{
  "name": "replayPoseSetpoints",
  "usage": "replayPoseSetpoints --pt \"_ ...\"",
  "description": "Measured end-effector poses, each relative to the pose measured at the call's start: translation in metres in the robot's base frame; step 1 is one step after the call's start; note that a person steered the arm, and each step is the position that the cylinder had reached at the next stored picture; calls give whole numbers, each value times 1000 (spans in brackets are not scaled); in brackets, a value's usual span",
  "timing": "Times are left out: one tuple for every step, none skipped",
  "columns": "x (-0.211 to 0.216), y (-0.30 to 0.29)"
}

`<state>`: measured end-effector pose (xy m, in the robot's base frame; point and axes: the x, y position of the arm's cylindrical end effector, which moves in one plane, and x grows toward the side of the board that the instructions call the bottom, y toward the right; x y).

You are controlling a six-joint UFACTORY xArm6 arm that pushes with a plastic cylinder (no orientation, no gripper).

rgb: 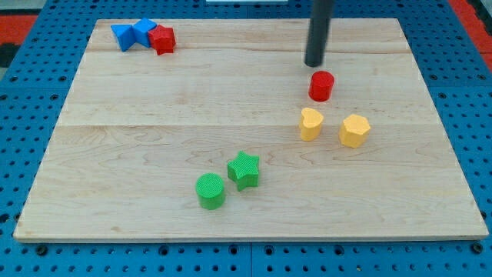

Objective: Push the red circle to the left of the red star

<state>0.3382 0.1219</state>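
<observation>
The red circle [321, 85] stands on the wooden board at the view's upper right. The red star [162, 39] lies at the view's top left, touching a blue block. My tip [314, 64] is just above the red circle in the view, slightly to its left, with a small gap between them. The rod rises from there out of the view's top.
Two blue blocks [132, 34] sit side by side left of the red star. A yellow heart-like block [310, 123] and a yellow hexagon [354, 130] lie below the red circle. A green star [244, 170] and green circle [210, 190] sit at lower centre. The board's edge [246, 235] borders blue pegboard.
</observation>
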Motion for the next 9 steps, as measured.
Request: replayPoseSetpoints --pt "37 -1" --pt "39 28" --pt "59 64" --pt "77 -5" --pt "77 -76" --pt "77 -153" --pt "33 -217" --pt "17 -284" --pt "43 -293"
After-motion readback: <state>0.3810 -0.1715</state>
